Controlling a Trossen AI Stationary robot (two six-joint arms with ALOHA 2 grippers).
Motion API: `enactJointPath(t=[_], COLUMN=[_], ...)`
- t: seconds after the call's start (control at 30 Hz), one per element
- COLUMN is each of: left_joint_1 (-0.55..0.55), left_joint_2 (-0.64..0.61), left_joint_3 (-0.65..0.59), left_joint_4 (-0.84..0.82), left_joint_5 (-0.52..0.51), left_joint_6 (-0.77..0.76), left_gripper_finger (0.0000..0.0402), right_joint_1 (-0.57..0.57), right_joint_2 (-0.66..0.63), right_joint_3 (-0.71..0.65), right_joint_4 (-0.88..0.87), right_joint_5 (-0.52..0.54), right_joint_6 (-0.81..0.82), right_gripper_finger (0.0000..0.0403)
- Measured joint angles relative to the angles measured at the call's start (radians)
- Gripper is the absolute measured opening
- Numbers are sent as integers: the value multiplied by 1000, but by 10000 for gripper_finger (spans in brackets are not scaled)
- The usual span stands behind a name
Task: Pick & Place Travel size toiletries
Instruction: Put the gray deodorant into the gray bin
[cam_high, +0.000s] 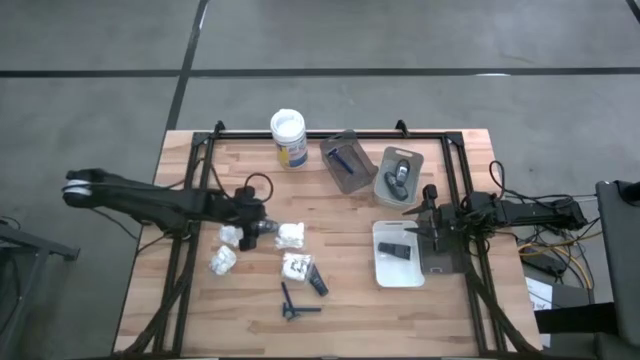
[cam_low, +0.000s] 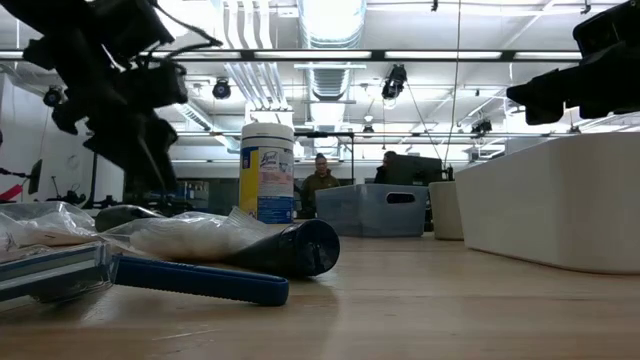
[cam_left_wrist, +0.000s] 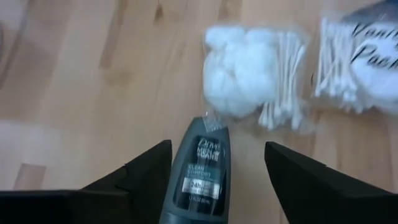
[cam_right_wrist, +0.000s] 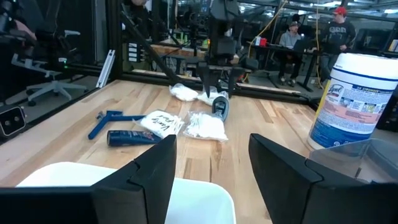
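High view, wooden table, contents as found.

- Left gripper: mid-table, left of centre. Fingers spread to either side of a dark grey oval bottle lying on the wood; contact cannot be told.
- White packets: one just beside the bottle on the right, holding cotton balls and swabs; one nearer the front; two on the left.
- Black tube touching the front packet; two blue razors in front of it, with bare wood to each side.
- Right gripper: over the right edge of the white tray, fingers apart, holding nothing. A dark item lies in this tray.
- Back edge: white-lidded tub; grey tray with a blue razor; second grey tray with dark items.
- Room behind: grey floor.
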Motion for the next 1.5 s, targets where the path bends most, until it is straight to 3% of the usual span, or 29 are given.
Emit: enactJointPath(t=[0.47,1.03,1.17,1.4,1.5], left_joint_1=[0,0,0,0,0], left_joint_2=[90,252,252,240,240], left_joint_3=[-3,-2,-2,-5,-5], left_joint_4=[-2,2,3,6,6], left_joint_5=[-15,-11,-9,-11,-16], left_joint_6=[-13,-4,-6,-13,-21], left_gripper_finger=[316,314,297,217,211], right_joint_1=[0,0,0,0,0], right_joint_2=[0,0,0,0,0], right_joint_3=[0,0,0,0,0], right_joint_4=[0,0,0,0,0], right_joint_5=[0,0,0,0,0], right_joint_6=[1,-1,0,1,0], right_gripper_finger=[159,107,95,69,60])
